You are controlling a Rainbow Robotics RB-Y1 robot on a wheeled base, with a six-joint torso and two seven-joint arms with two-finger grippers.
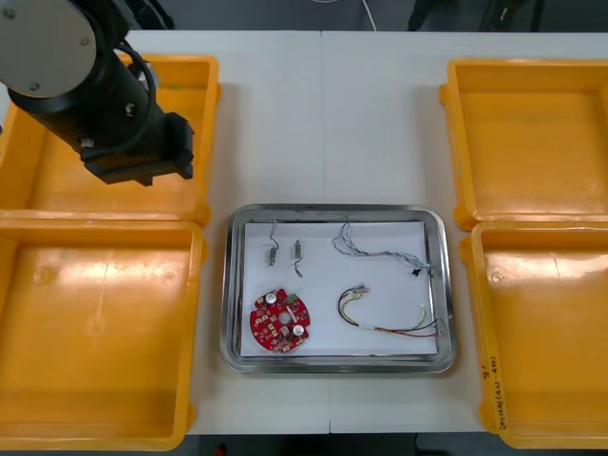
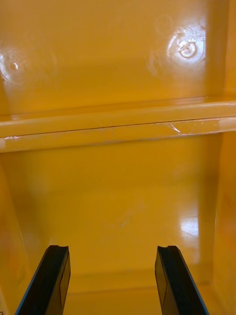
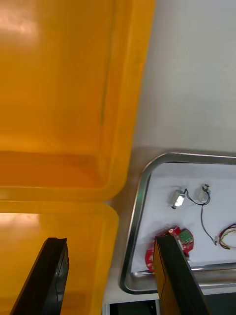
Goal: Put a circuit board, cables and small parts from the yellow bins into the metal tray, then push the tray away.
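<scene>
Both grippers stand wide, nothing held. Left gripper (image 3: 112, 280): black fingers (image 3: 51, 278) well apart, hanging over the far left yellow plastic bin (image 3: 54, 226) near its right rim, the shiny metal tray with a white inside (image 3: 136, 221) also in view. Under the fingertips sits the far left yellow plastic bin (image 3: 54, 88), glossy bare floor, butted rim to rim against the near one; the light table (image 3: 196, 74) runs beside both. Tray contents from that wrist view: round red circuit board (image 3: 184, 238), partly behind one finger; two small metal parts (image 3: 178, 199) with thin wire tails just past it; one end of the red and yellow cable (image 3: 228, 236). Front view adds the rest: tray sits between the left and right bin pairs, board in its near left corner, parts side by side at far left, twisted blue and white cable (image 1: 380, 252) strung across the far right, red and yellow cable looped at near right, all inside the rim. Right gripper (image 2: 112, 283): its fingers (image 2: 174, 280) equally wide, above the glossy floor of one yellow bin (image 2: 118, 206), two rims pressed together and a second bin (image 2: 98, 54) beyond; which bins, cannot tell from that view. Front view gives the far right bin (image 1: 532, 133) and near right bin (image 1: 541, 332) as bare yellow floors, handwriting on the near one's rim. Left arm (image 1: 95, 104): bulky black, reaching over the far left bin, wrist block pointing toward the tray's side.
</scene>
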